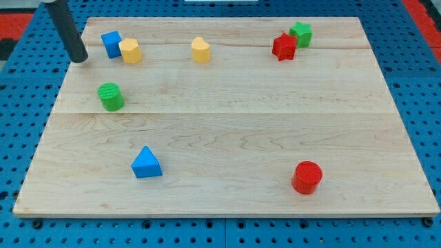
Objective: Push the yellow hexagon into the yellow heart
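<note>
The yellow hexagon [129, 51] stands near the board's top left, touching a blue block [111, 43] on its left. The yellow heart [200, 50] stands to the hexagon's right, about a hundred pixels away, at the same height in the view. My tip [80, 59] is at the board's left edge, left of the blue block and the hexagon, touching neither.
A green cylinder [110, 96] stands below the hexagon. A blue triangle [146, 163] is at the lower left, a red cylinder [306, 177] at the lower right. A red star [283, 47] and a green star-like block [300, 33] touch at the top right.
</note>
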Tool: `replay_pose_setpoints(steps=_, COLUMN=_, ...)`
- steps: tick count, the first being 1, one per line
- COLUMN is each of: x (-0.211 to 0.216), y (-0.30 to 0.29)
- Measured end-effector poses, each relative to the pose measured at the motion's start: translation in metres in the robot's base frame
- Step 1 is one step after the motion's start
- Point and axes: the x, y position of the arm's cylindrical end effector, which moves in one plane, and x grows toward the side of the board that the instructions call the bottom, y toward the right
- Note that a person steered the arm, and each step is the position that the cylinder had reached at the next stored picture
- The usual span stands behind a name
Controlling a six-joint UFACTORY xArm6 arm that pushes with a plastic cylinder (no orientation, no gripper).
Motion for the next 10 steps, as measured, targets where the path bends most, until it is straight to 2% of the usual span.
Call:
replay_pose_setpoints(steps=2, x=0.014, y=-0.017)
replay_pose_setpoints(steps=3, x=-0.017, y=-0.034)
replay_pose_setpoints(steps=4, x=-0.05, y=0.016)
replay_pose_setpoints(steps=5, x=-0.027, y=0.073)
replay_pose_setpoints(steps=6, x=-0.014, y=0.104)
replay_pose_setpoints(steps=7, x=-0.014, y=0.093)
replay_pose_setpoints(steps=8, x=0.004, y=0.091)
replay_pose_setpoints(steps=9, x=0.019, y=0.112)
replay_pose_setpoints(steps=10, x=0.019, y=0.164)
